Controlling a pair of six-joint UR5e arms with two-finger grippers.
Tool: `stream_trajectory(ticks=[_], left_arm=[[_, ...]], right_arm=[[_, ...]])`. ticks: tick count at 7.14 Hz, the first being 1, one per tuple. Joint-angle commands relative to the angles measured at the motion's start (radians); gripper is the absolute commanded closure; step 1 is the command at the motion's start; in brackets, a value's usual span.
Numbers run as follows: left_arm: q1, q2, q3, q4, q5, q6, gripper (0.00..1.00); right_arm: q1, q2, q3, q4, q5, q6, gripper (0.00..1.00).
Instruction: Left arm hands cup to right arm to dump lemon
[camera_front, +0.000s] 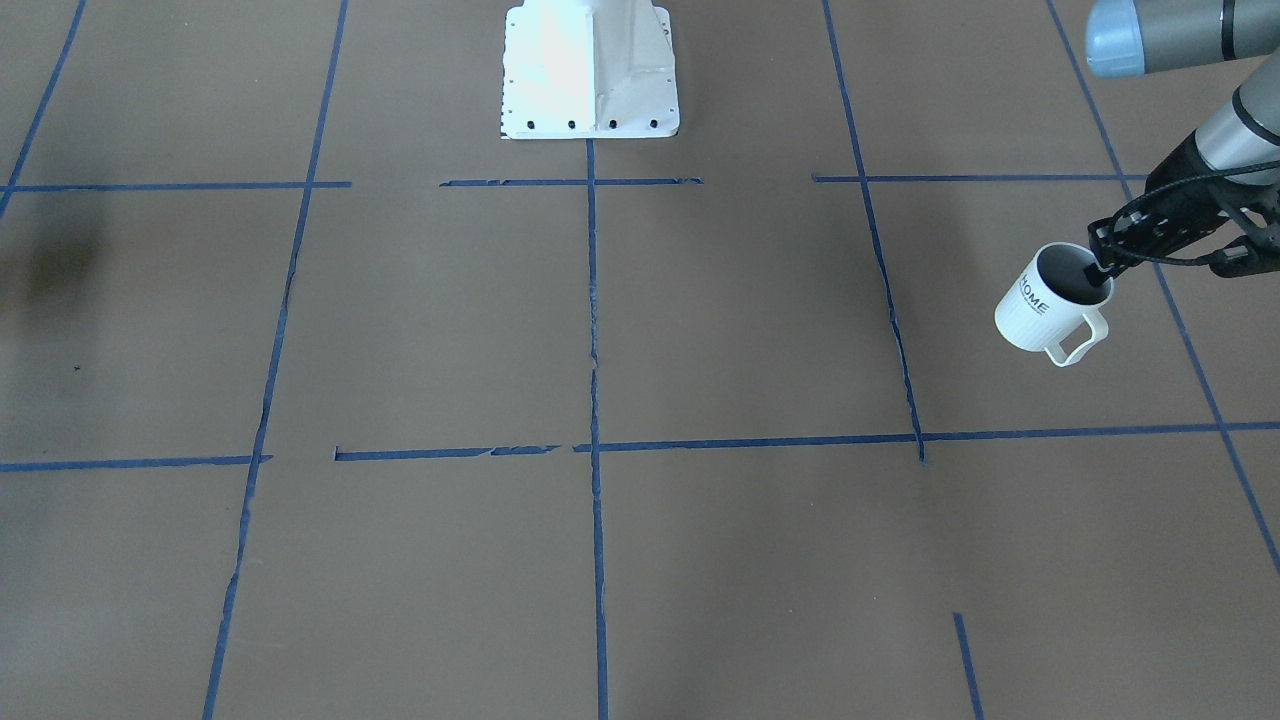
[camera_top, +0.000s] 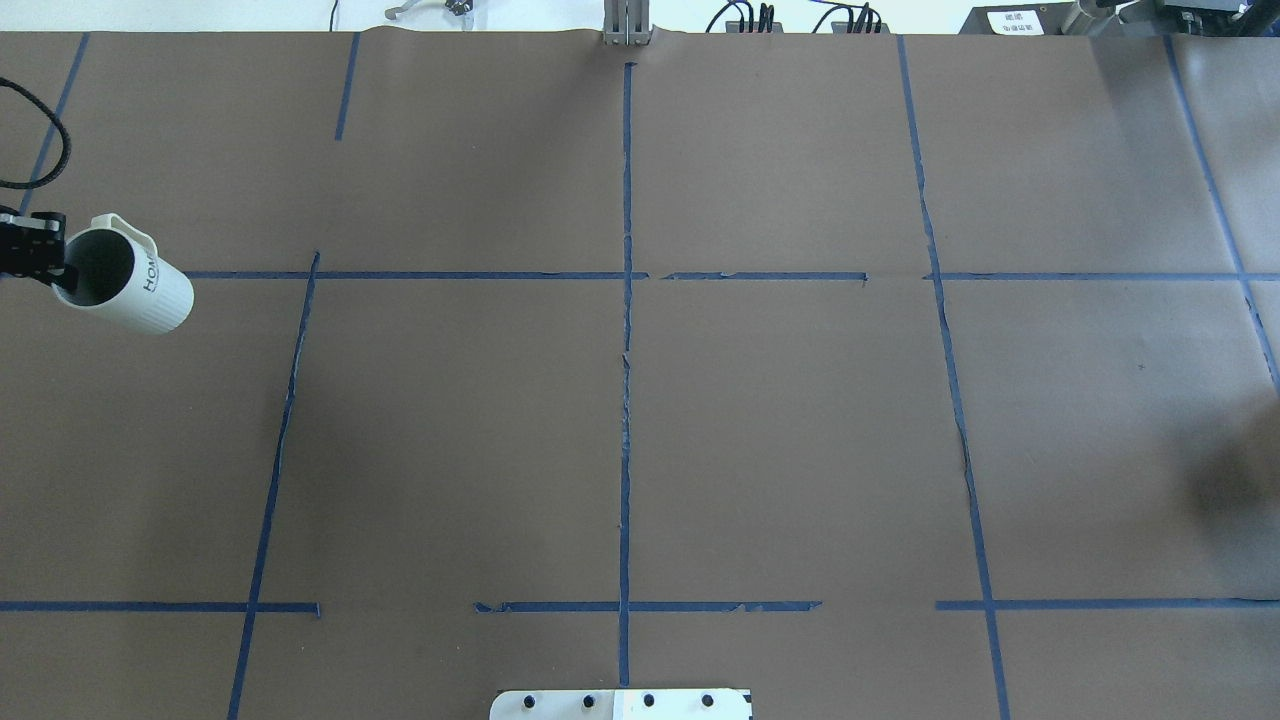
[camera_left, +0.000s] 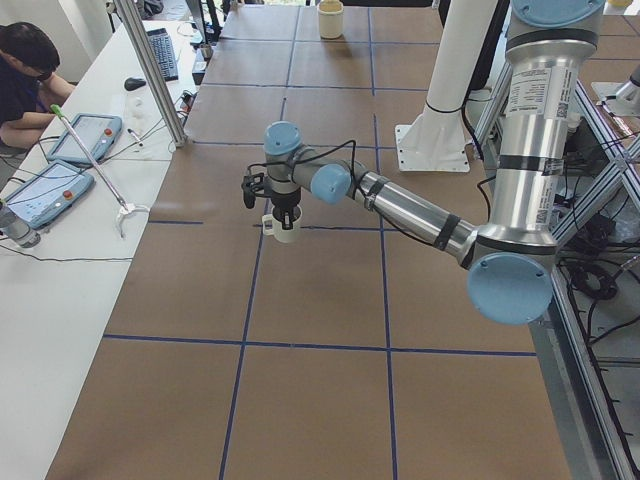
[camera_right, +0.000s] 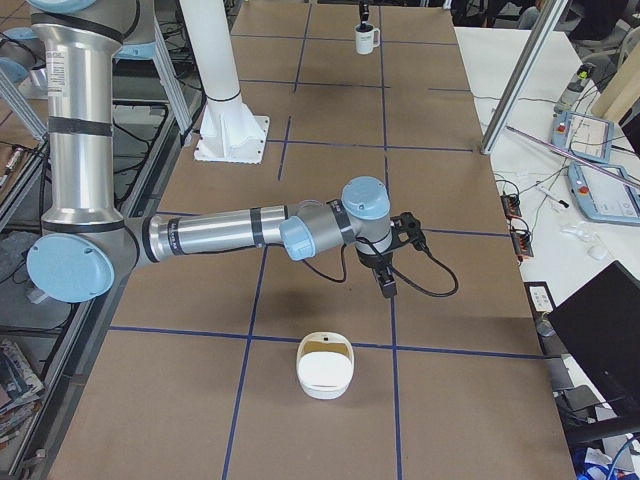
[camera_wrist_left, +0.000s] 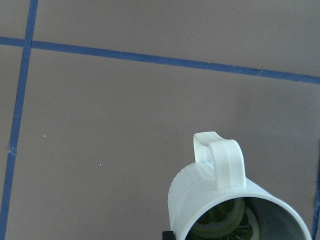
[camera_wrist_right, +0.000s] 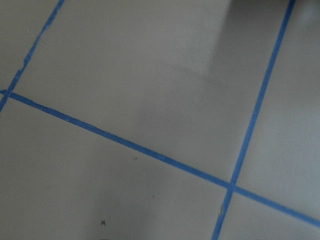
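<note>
The cream-white ribbed cup (camera_front: 1040, 312) with "HOME" lettering hangs from my left gripper (camera_front: 1103, 272), which is shut on its rim, one finger inside and one outside. Overhead, the cup (camera_top: 135, 285) and that gripper (camera_top: 60, 277) sit at the table's far left edge. The handle points away from the gripper. Inside the cup (camera_wrist_left: 220, 195), the left wrist view shows yellow-green lemon slices (camera_wrist_left: 225, 221). My right gripper (camera_right: 388, 288) appears only in the right side view, low over the table, and I cannot tell whether it is open or shut. The right wrist view holds only bare table.
A white bowl-like container (camera_right: 325, 372) stands on the table near my right gripper, also visible far off (camera_left: 331, 18). The white robot pedestal (camera_front: 590, 70) is at the table's middle back. A side table with tablets (camera_left: 60, 185) and a seated person (camera_left: 20, 80) lie beyond the far edge.
</note>
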Motion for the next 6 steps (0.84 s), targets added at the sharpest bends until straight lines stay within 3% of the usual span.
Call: stream_trajectory(ticks=[1, 2, 5, 6], left_arm=[[0.007, -0.186, 0.051, 0.162, -0.042, -0.006, 1.00], [0.009, -0.264, 0.123, 0.178, -0.100, -0.051, 1.00], [0.111, -0.404, 0.190, 0.166, -0.103, -0.321, 1.00], [0.159, -0.440, 0.205, 0.161, -0.103, -0.407, 1.00]], right_arm=[[-0.105, 0.129, -0.102, 0.218, 0.000, 0.000, 0.00], [-0.167, 0.183, -0.103, 0.217, 0.002, 0.015, 0.00], [-0.321, 0.287, -0.104, 0.422, -0.010, 0.164, 0.01], [-0.393, 0.344, -0.100, 0.459, -0.091, 0.243, 0.01]])
